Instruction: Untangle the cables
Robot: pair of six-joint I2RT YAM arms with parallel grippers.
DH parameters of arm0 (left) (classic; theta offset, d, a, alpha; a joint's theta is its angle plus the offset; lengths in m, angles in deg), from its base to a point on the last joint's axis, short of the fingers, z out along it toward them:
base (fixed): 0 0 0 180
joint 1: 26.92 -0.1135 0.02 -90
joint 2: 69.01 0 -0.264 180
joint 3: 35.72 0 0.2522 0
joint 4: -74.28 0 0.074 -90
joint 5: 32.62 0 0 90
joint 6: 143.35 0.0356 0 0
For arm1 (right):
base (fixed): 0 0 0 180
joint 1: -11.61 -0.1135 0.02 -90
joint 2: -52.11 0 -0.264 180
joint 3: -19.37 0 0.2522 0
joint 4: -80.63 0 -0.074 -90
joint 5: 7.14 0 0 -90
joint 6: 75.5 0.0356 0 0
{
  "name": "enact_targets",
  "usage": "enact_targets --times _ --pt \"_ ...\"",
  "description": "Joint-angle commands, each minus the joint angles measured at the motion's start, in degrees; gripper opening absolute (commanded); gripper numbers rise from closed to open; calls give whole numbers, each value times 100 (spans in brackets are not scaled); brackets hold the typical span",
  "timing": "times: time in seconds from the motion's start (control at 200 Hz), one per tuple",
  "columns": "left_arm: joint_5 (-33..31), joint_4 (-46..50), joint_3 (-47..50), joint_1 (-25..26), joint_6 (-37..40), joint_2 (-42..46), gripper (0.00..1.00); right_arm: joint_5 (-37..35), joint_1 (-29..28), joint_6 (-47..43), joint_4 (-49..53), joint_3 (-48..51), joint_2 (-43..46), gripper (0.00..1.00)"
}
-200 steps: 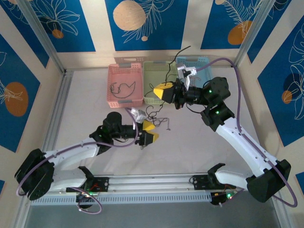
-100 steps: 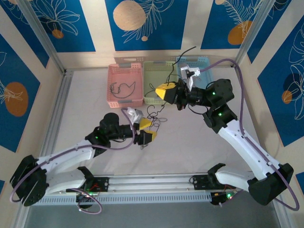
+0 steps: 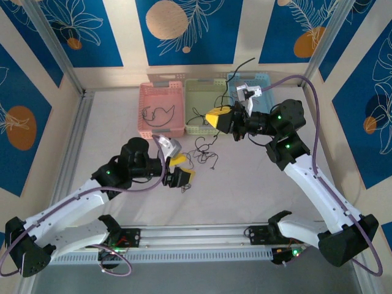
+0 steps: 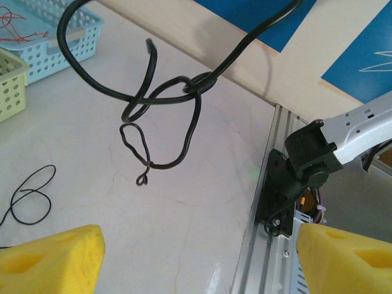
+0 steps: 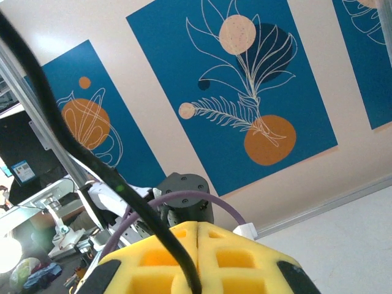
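Cables (image 3: pixel 205 149): I log the black knotted clump hanging over the table (image 3: pixel 245 184), another strand (image 3: pixel 158 113) in the pink basket (image 3: pixel 145 101) at 11 o'clock; right gripper (image 3: pixel 214 116), at 1 o'clock of the clump, pinches its top end; left gripper (image 3: pixel 182 169), at 7 o'clock, gapes wide, empty.

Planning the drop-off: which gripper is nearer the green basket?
Right. The right gripper, shut on a black cable, hovers at the green basket's near right corner; the left gripper is well short of it.
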State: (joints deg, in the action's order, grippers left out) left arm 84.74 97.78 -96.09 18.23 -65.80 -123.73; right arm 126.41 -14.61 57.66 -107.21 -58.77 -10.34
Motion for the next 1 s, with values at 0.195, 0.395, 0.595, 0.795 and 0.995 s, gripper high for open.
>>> enact_targets --times 0.195,0.395,0.595,0.795,0.995 --pt "68 -1861 592 102 -377 -543 83 -382 -113 303 -388 22 -10 0" --pt "-233 -2746 664 341 -365 -1128 81 -544 -243 331 -382 40 -65 0" --pt "-414 -3073 872 346 -329 -1097 53 -652 -246 221 -198 84 -8 0" --pt "-556 -3373 1219 354 -385 -800 0 -712 -244 235 -95 66 -40 0" --pt "-764 -3204 1366 354 -339 -419 0 -834 -174 32 260 67 79 0"
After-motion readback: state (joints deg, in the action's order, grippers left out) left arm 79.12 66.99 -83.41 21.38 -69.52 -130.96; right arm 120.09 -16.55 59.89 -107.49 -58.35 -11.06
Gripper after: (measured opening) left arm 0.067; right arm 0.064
